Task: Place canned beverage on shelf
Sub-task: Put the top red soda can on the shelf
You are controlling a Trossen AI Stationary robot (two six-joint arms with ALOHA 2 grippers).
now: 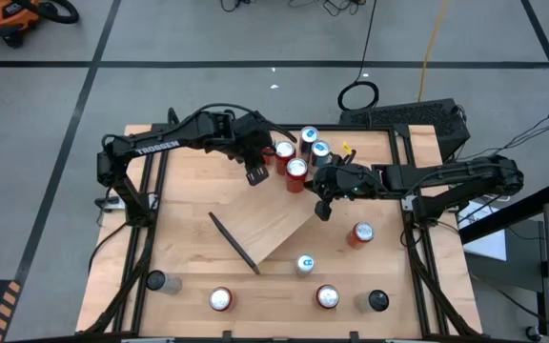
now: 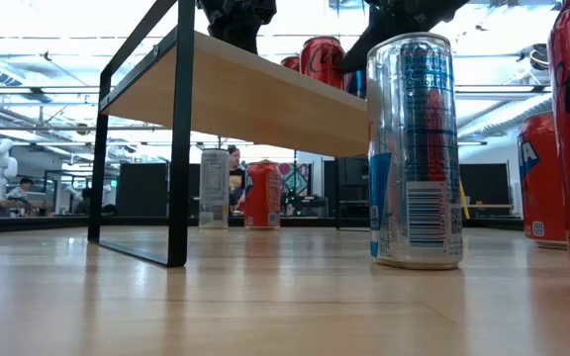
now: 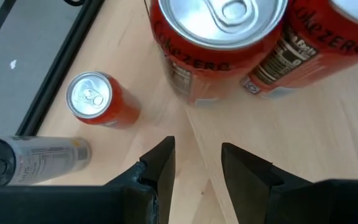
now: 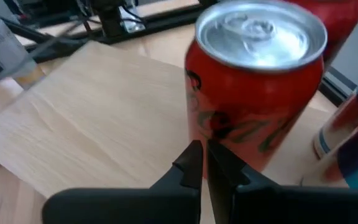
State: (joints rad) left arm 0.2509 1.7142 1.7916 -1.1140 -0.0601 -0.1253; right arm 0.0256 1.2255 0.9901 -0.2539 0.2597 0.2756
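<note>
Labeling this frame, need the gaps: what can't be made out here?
- Low view: both grippers cut off by the top edge; only dark stubs above the shelf.
- High view: can labels too small to read; right gripper fingertips not resolvable.
- Right wrist view: red can blurred, label unreadable.
- Left wrist view: two red cans cropped by the top edge.

Two red cans [image 1: 291, 162] crowd the shelf's [image 1: 260, 233] far end; its remaining board lies bare.

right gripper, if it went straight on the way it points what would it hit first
Most likely the red can standing on the shelf: the shut right gripper points at its side from close by, though the exact gap is unclear.
</note>
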